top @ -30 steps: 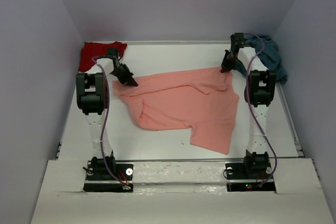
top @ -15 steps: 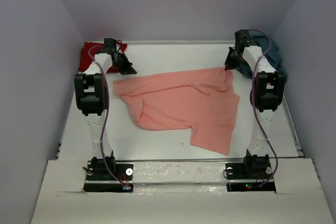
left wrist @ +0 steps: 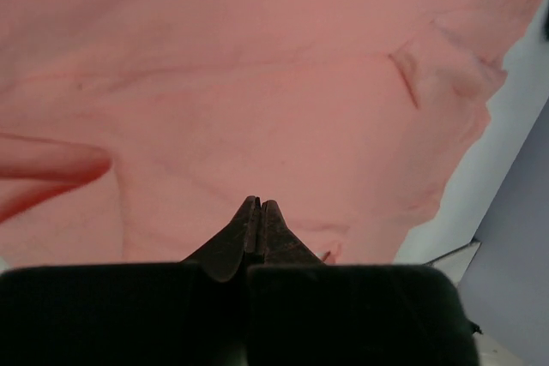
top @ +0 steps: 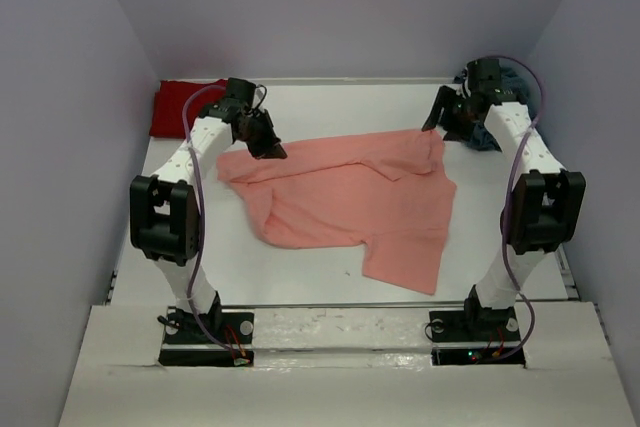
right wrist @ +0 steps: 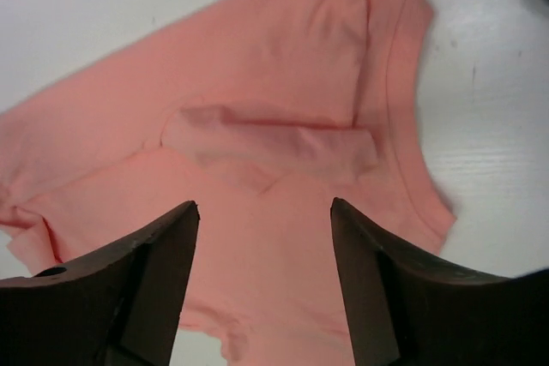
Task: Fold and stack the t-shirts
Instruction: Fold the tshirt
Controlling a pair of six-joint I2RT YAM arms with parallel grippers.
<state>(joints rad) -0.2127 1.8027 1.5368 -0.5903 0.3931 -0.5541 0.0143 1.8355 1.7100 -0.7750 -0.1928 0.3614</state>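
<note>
One salmon-pink shirt (top: 340,202) we're seeing sprawling rumpled, left gripper (left wrist: 259,205) pinching closed on nothing, right gripper (right wrist: 263,206) gaping wide, teal-blue shirt (top: 525,82) mostly hiding behind right arm (top: 540,207)

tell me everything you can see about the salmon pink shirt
The salmon-pink shirt is a plain soft cloth tee, lying rumpled and partly spread on the white table, near its middle. Folds show along its left side, one flap reaches toward the near edge, and small creases sit near the far right corner. The shut left gripper and open right gripper hang at its far corners; neither visibly grips it.
</note>
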